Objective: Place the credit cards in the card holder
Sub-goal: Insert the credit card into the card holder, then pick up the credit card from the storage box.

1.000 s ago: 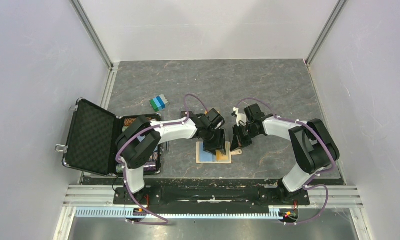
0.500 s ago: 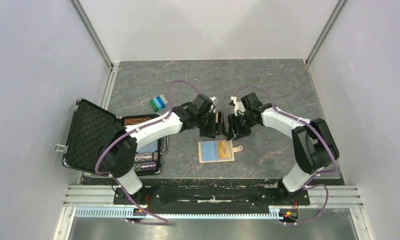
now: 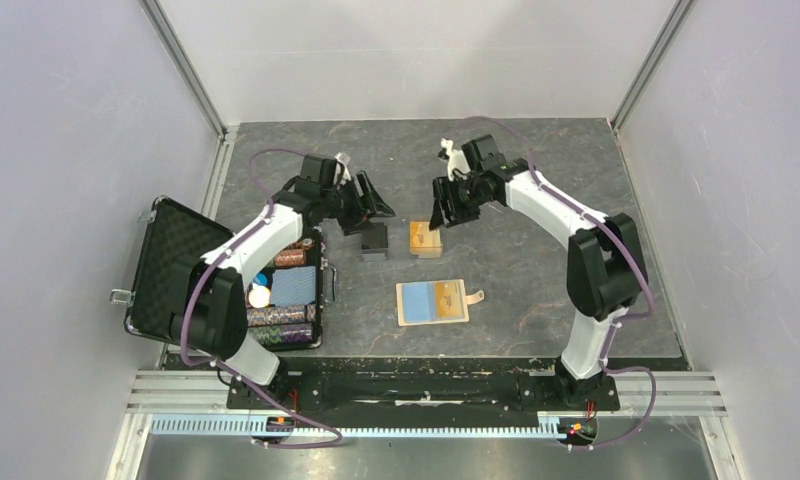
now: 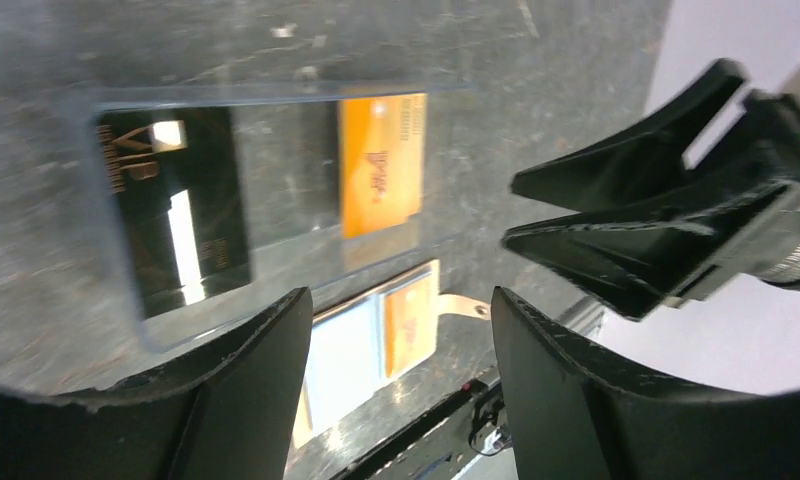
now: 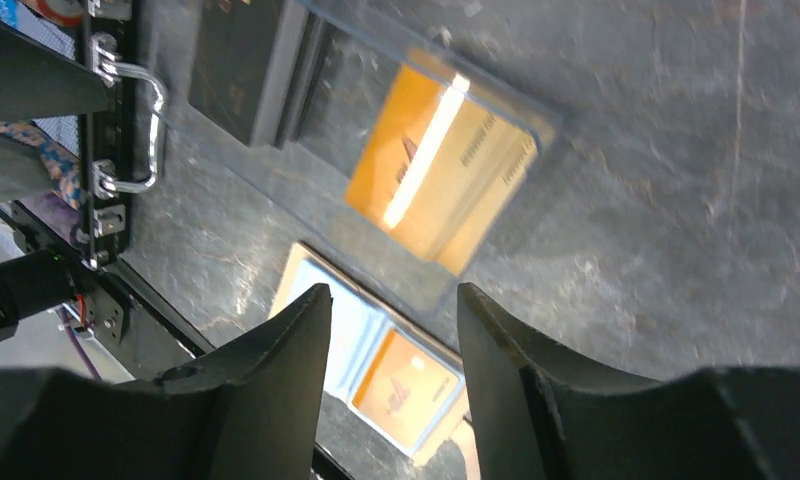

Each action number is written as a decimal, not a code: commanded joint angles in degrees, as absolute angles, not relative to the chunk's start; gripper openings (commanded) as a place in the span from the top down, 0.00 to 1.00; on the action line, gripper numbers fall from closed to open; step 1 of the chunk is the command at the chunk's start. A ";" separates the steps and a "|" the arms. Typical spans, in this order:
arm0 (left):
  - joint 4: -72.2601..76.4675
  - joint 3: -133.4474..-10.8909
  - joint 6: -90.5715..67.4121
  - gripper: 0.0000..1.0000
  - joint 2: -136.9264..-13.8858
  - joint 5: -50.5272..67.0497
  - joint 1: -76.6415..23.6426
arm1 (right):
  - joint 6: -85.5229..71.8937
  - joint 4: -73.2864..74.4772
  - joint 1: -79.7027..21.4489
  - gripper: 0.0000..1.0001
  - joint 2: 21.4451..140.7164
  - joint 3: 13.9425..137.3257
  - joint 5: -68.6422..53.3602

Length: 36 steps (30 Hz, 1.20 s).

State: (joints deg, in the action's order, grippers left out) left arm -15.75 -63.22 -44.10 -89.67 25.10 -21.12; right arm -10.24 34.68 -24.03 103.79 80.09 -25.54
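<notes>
The holder (image 3: 416, 303) lies open and flat on the table (image 3: 509, 236), blue inside up. One orange card (image 3: 444, 298) rests on the half next to its tab (image 3: 476, 296). I judge that much as roughly done, though I cannot tell whether the card is tucked into a slot or only lying on top. A second card (image 3: 425, 239) sits just beyond the holder, with a stack of black cards (image 3: 374, 241) beside it. So by my reckoning at least one card is left to fetch and seat.

My left pincer (image 3: 368, 212) hangs above the black cards, wide apart with nothing in it. My right pincer (image 3: 444, 212) hangs above the second card, also spread and empty. Neither touches anything.

The top view gives the layout, with the chip case (image 3: 181, 275) well off to the holder's left, but it hides one thing. Both wrist views show a clear tray holding the second card and the black cards, catching glare. That suggests the card sits inside something. The left wrist view also shows my right pincer's prongs parted.
</notes>
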 commanded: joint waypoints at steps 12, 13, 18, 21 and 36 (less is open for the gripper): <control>-43.07 -73.27 -27.67 0.33 -94.01 5.85 -18.02 | -13.41 39.20 -33.09 0.91 124.40 104.24 -29.16; -42.99 -73.30 -27.62 0.33 -94.56 6.29 -18.02 | -13.62 39.19 -33.37 0.94 125.29 104.85 -28.72; -43.02 -74.04 -27.03 0.34 -96.16 7.25 -18.02 | -13.99 39.54 -35.24 1.00 128.90 107.25 -23.39; -43.31 -74.74 -26.89 0.34 -96.91 7.51 -18.01 | -12.74 40.76 -36.39 1.00 130.42 108.05 -17.85; -40.87 -79.44 -27.85 0.38 -107.62 16.25 -18.59 | -6.77 46.05 -37.61 1.00 127.27 105.32 0.19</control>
